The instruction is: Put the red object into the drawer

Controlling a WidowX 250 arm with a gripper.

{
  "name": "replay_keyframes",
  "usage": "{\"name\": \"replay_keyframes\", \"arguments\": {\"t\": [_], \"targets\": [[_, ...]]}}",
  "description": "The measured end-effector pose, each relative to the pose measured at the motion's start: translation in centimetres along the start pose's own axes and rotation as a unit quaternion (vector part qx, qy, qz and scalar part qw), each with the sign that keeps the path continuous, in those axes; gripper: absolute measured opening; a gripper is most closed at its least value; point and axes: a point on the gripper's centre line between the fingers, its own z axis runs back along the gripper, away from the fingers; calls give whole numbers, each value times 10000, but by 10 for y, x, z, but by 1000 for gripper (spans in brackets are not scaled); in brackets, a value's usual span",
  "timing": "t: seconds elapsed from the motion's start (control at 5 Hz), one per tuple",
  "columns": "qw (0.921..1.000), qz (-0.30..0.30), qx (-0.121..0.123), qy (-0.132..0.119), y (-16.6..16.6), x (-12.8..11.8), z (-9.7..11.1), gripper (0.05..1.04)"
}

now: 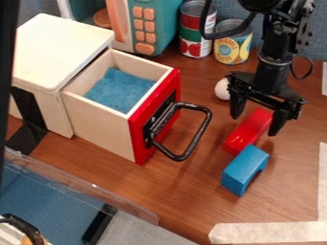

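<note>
Jaws spread, a black gripper (pixel 256 119) hangs at right, the far end of a red block (pixel 248 130) between them, its near end beside a blue arch (pixel 245 168) on the wooden table (pixel 185 191).

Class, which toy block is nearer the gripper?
The long red block, just under the black gripper; the blue arched block lies farther off.

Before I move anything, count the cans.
2: the red-and-green can stands beside the toy microwave; the yellow can is just right of it. Others may be hidden behind.
</note>
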Motion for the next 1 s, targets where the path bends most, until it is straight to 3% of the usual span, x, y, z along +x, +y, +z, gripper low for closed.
{"name": "replay_keyframes", "arguments": {"t": [0.4,0.6,0.8,1.0], "targets": [[9997,108,8,209,2,-4,-13,954],[9993,226,17,310,6,-4,-17,787],[9986,371,33,385,7,-7,-17,559],[9981,424,58,443,7,-10,-16,558]]}}
